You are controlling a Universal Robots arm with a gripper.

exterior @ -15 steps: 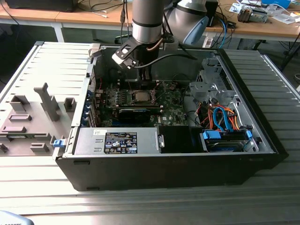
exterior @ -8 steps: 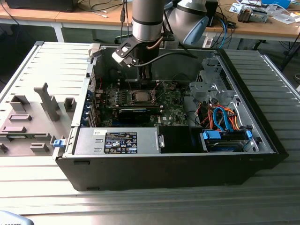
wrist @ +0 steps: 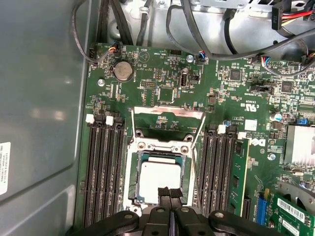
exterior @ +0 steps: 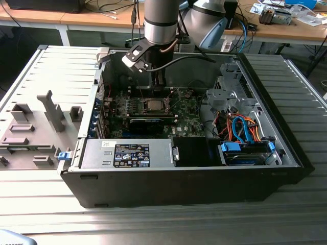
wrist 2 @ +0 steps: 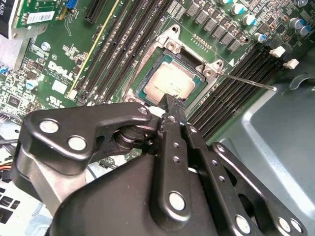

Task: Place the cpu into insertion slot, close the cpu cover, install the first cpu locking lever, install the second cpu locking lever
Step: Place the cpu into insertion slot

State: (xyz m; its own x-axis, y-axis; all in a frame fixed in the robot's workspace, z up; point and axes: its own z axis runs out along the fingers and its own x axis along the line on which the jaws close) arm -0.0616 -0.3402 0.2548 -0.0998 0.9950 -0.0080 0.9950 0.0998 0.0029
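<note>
The cpu [wrist: 158,178] lies flat in the insertion slot [wrist: 131,184], its silvery top showing in both wrist views [wrist 2: 166,82]. The cpu cover [wrist: 169,111] stands swung open beyond the slot's hinge end. Two thin wire locking levers [wrist: 132,129] [wrist: 200,132] stick up on either side of it, and one lever [wrist 2: 248,81] juts out over the memory slots. My gripper [wrist: 170,192] hovers at the cpu's near edge with its black fingertips [wrist 2: 173,100] pressed together and nothing between them. In the exterior view the gripper [exterior: 160,91] hangs just above the cpu [exterior: 153,105].
Rows of black memory slots [wrist: 104,172] flank the socket on both sides. A black graphics card [exterior: 145,124] lies in front of it, cables and a drive cage [exterior: 232,97] to the exterior view's right. The case wall [wrist: 44,113] stands close by.
</note>
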